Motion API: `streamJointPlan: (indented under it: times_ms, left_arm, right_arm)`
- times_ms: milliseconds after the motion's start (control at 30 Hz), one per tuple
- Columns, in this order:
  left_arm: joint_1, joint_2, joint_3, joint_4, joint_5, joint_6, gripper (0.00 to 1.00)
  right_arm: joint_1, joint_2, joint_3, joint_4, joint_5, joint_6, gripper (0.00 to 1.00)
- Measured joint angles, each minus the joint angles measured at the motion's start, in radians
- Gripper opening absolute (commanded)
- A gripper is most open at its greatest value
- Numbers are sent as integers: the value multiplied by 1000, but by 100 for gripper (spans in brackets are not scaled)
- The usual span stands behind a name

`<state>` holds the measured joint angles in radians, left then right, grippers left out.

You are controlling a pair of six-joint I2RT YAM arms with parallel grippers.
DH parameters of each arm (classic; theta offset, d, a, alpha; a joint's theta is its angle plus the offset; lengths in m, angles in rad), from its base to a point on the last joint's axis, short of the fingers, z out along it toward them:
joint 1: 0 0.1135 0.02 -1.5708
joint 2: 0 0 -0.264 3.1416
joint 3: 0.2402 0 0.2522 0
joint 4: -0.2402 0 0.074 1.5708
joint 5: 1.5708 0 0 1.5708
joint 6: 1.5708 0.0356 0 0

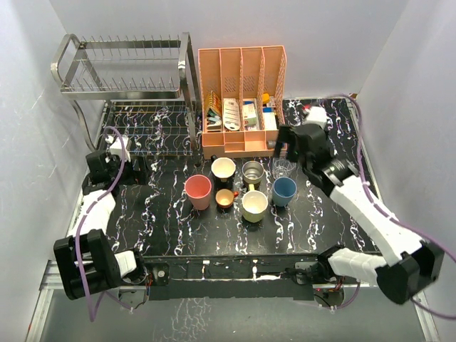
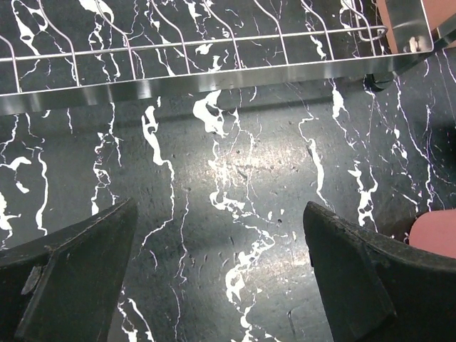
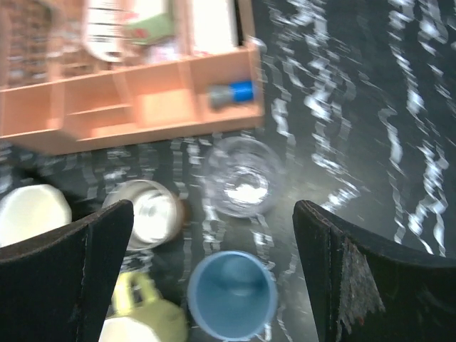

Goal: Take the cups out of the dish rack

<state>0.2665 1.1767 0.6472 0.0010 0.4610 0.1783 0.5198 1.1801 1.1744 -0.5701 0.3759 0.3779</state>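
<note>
My right end effector is released, its two fingers spread wide; the clear glass stands upright on the surface just ahead of the gap, touching neither finger; the blue cup sits nearer to me, between the fingers in the wrist view; the brown metallic cup is beside it toward that view's left, and the pale yellow mug shows at the lower edge; the peach organizer lies just beyond the glass. My left end effector is released too, hanging over bare surface; the dish rack has its lower front rail ahead of my fingertips, apart from them; the pink tumbler peeks in at the right edge. From above, the black mug and the tiny orange cup stand with the other cups in a cluster before the organizer, to the right of the rack.
</note>
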Motion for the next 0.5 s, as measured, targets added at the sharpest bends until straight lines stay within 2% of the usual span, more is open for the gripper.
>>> streamJointPlan:
  times_ms: [133,233,500]
  left_arm:
    - [0,30,-41,111,1,-55,97]
    - [0,32,-126,249,-17,-125,97]
    - [0,115,-383,658,-116,-262,97]
  right_arm:
    - [-92,-141,-270,126,92,12,98]
    - [-134,-209,-440,232,157,8,98]
    - [-226,-263,-706,542,267,-28,98]
